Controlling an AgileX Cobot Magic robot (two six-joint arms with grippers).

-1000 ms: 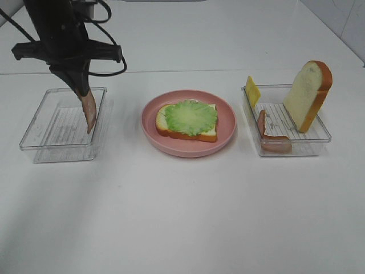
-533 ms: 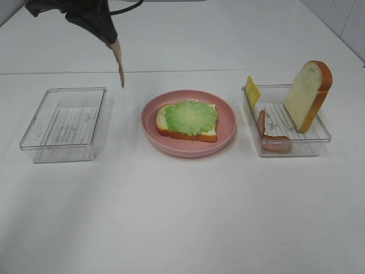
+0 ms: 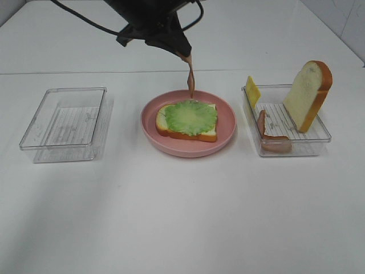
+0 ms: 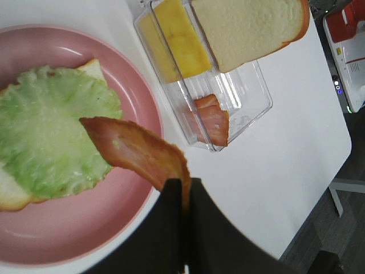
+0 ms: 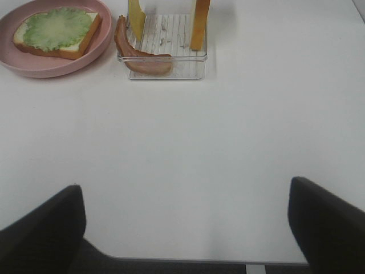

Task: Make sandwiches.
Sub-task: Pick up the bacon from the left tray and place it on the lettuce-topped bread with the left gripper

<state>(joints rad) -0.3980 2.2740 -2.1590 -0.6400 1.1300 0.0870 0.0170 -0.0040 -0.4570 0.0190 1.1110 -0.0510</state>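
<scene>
Stack so far: bottom bread slice (image 3: 171,132) lies flat on the pink plate (image 3: 227,117), with the lettuce leaf (image 3: 191,117) on top of it. The meat strip (image 3: 190,80) is pinched at its upper end by the left tool (image 3: 185,56), jaws clamped tight on it. It hangs limp, lower tip just above the plate's far rim and not touching as far as I can tell. My read: holding it by one end lets it drape flat onto the lettuce.

Right of the plate, the right tray (image 3: 319,137) holds the top bread slice (image 3: 308,94) on edge, the cheese square (image 3: 252,91) against the plate-side wall, and a spare meat strip (image 3: 271,140). Stood upright, probably so their edges stay free for pinching. Left of the plate, the left tray (image 3: 63,123) holds no food.

The right tool (image 5: 185,228) has its jaws wide apart, holds nothing, and sits over the bare surface (image 3: 182,217) well off from the plate.

Delta: a second ago the strip dangled in the left tray. Half a second ago it was between that tray and the plate. Now it's over the plate. Everything else is unmoved.
</scene>
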